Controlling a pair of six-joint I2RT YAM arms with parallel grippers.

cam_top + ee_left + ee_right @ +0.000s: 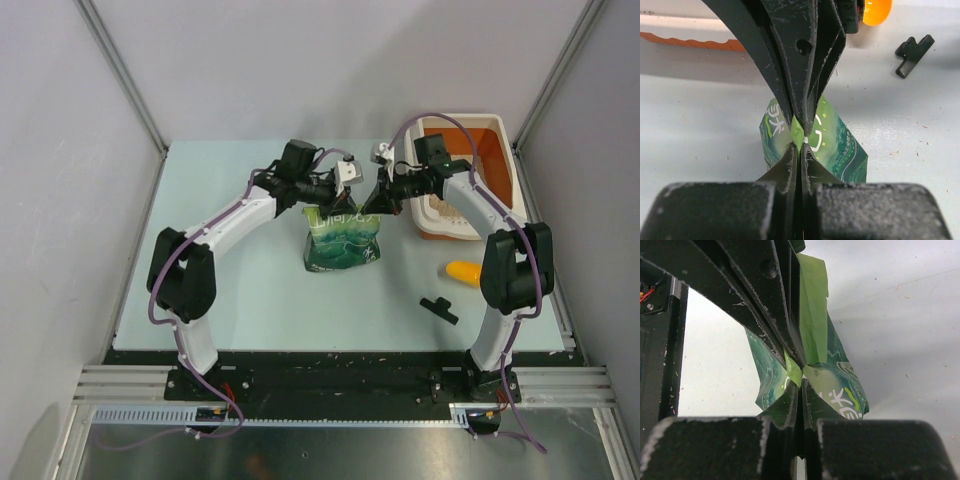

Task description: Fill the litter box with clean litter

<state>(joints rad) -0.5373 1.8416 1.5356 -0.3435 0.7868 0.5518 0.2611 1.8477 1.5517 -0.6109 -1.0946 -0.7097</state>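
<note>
Resting on the pale surface (250, 290), the litter box (488, 145) sits behind and right of the green bag (345, 245), with clean litter (447, 208) in its near end. The left end effector (336, 204) and right end effector (372, 208) each clamp the bag's top edge. A yellow scoop (462, 271) and a black clip (438, 309) lie right of the bag.

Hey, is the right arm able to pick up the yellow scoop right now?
Probably not yet: the right end effector is shut on the green bag. The yellow scoop lies unblocked beside that arm, but it would have to let go first.
</note>
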